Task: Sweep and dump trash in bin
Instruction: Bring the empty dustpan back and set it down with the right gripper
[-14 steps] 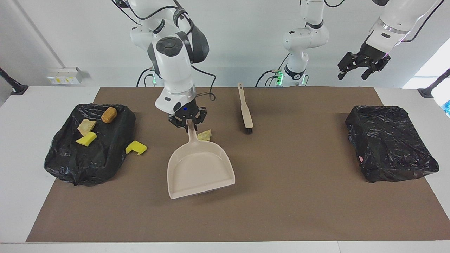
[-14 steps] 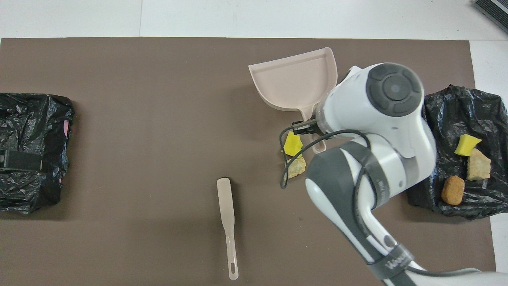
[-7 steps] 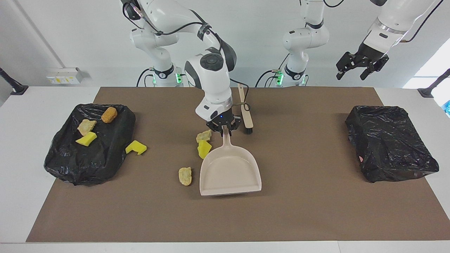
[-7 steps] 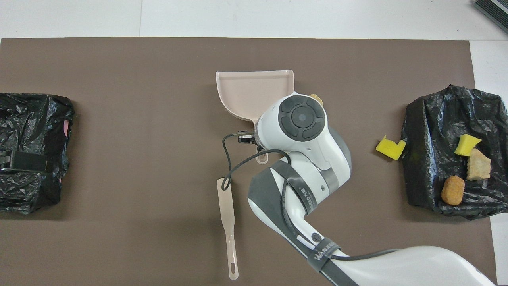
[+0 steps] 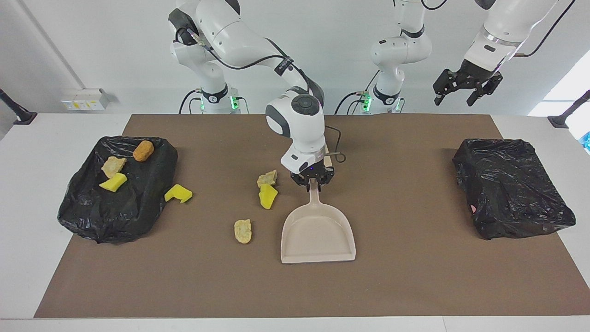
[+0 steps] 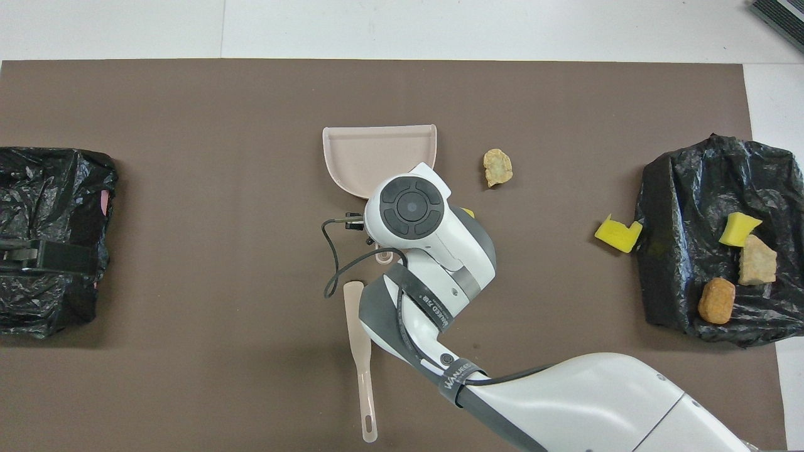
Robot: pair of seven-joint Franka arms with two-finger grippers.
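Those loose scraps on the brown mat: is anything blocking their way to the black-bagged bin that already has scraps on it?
Nothing visible does. The loose trash scraps lie on open brown mat before the black-bagged bin; the beige plastic dustpan sits beside them, toward the left arm's end.

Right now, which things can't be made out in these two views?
- Overhead view: the right gripper and the handle of the dustpan are covered by the right arm's wrist.
- Overhead view: the yellow scrap shows only a sliver, and the beige lump beside it is hidden under that arm.
- Facing view: most of the brush is blocked by that wrist.
- Both views: whatever the black bag at the left arm's end covers.
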